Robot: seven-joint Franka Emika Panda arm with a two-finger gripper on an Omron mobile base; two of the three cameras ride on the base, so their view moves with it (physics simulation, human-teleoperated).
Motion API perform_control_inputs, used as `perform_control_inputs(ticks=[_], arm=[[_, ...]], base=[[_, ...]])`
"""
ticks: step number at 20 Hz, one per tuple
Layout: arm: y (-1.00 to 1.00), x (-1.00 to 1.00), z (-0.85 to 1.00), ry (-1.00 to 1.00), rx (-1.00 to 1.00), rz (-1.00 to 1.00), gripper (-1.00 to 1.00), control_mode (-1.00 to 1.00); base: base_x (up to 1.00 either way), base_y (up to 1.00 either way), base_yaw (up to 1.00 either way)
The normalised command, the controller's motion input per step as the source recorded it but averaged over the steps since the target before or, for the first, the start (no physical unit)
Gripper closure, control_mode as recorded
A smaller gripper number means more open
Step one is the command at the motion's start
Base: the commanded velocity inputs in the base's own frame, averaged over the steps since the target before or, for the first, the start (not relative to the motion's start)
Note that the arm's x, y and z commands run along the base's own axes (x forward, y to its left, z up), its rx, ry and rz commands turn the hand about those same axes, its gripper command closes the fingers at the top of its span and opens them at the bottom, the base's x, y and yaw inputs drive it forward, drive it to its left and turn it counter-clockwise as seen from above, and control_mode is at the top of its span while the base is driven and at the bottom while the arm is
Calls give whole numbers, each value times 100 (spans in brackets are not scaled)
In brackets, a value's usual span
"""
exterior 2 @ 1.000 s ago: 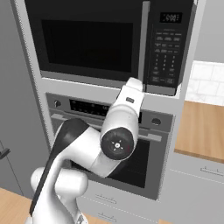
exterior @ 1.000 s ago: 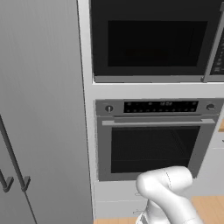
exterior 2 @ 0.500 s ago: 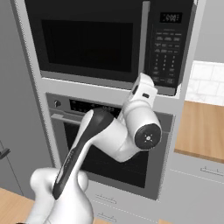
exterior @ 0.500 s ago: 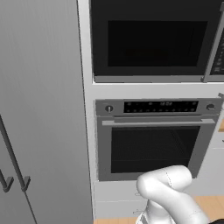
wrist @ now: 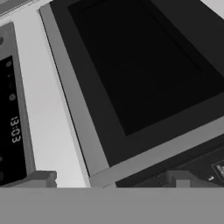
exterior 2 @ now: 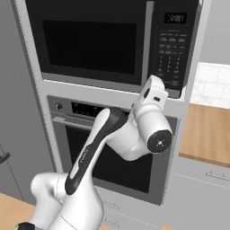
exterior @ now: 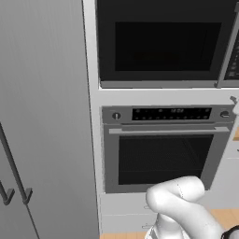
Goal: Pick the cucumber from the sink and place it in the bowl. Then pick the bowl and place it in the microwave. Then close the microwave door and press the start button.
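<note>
The microwave (exterior 2: 112, 42) is built into the wall column above the oven. Its black microwave door (exterior 2: 90, 40) stands closed with a dark window, and nothing inside can be made out. My gripper (exterior 2: 151, 88) is raised just below the side button panel (exterior 2: 173, 45), close to the microwave's lower right corner. In the hand view the gripper (wrist: 111, 179) is open with nothing between its fingertips (wrist: 41, 178), facing the door window (wrist: 144, 61) and the panel's edge (wrist: 210, 166). The cucumber, the bowl and the sink are out of view.
The oven (exterior: 163, 149) with its horizontal bar handle (exterior: 163, 131) sits under the microwave. Tall grey doors with handles (exterior: 42, 116) stand to the left. A wooden counter (exterior 2: 209, 134) and white tiles (exterior 2: 213, 78) lie to the right. My arm's elbow (exterior 2: 157, 139) hangs before the oven.
The arm has swung to the right, and the hand has risen toward the bottom of the microwave's button panel. The microwave door has stayed closed.
</note>
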Motion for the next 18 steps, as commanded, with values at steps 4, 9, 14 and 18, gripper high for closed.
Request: perform_control_inputs(ticks=[4, 9, 14, 18], arm=[[-32, 10, -3, 0, 3, 9, -100, -100], [-4, 37, -10, 0, 1, 10, -100, -100], [0, 40, -9, 0, 3, 8, -100, -100], [-3, 30, -11, 0, 0, 5, -100, -100]], base=[[0, 0, 0], [0, 0, 0], [0, 0, 0], [0, 0, 0]])
